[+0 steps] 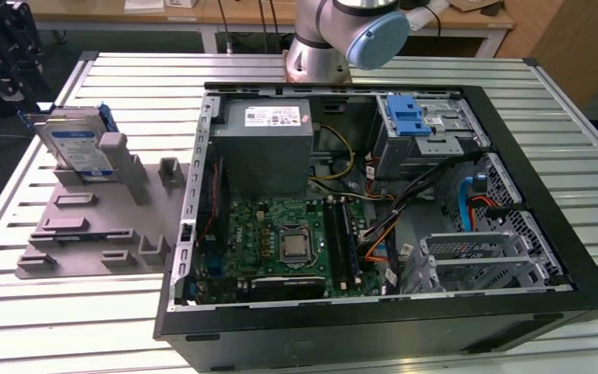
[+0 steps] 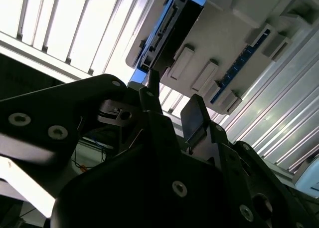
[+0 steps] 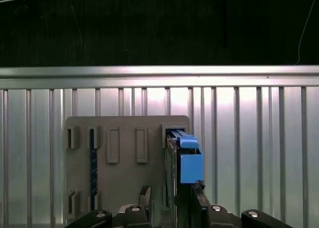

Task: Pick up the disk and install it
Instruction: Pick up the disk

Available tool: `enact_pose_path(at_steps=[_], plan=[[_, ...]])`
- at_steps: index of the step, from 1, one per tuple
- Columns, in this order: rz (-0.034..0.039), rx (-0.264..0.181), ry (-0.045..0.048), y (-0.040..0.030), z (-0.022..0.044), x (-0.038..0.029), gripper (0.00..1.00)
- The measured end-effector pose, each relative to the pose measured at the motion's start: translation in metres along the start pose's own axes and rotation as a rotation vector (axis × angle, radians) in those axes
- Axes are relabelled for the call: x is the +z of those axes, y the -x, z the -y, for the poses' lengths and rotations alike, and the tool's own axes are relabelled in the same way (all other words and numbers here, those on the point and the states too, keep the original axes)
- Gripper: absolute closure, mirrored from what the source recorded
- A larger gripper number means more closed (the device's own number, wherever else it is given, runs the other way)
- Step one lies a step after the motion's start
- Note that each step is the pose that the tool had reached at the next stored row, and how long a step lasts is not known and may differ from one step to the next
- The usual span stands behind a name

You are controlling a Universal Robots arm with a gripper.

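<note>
The task is at its start. The disk is not yet picked up: it stands on edge in the grey holder, which lies on the table just beside the case, on the exterior view's left of it. Nothing has gone into the case so far. The empty metal cage in the case's near right corner looks to be where the disk belongs, though that is a judgement. Both the pick-up and the install are therefore left to do. In both wrist views the pincer is released and grasps nothing, its two fingers standing apart with a plain gap between them. In the first wrist view the disk, in its blue frame, sits at one end of the holder, in line with that gap. In the second wrist view the disk is apart from the fingertips, with no contact to be seen. I judge the pincer to be lined up over the disk but not yet around it.
</note>
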State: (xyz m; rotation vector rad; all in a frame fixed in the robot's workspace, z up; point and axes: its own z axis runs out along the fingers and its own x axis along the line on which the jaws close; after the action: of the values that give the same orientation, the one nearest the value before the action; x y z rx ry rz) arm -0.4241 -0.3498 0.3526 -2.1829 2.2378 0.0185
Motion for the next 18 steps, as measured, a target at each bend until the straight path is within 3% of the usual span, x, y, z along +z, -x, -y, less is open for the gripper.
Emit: enact_pose_path(at_steps=[4, 5, 9, 13, 18], plan=[[-0.0001, 0.0, 0.0, 0.0014, -0.0004, 0.0014, 0.54], [-0.0001, 0.0, 0.0, 0.0029, -0.0006, 0.0021, 0.48], [-0.0001, 0.0, 0.0, 0.0086, -0.0041, 0.006, 0.48], [0.0, 0.0, -0.0002, 0.0089, -0.0085, 0.0114, 0.48], [-0.0002, 0.0, 0.0016, 0.0101, -0.0089, 0.0153, 0.48]])
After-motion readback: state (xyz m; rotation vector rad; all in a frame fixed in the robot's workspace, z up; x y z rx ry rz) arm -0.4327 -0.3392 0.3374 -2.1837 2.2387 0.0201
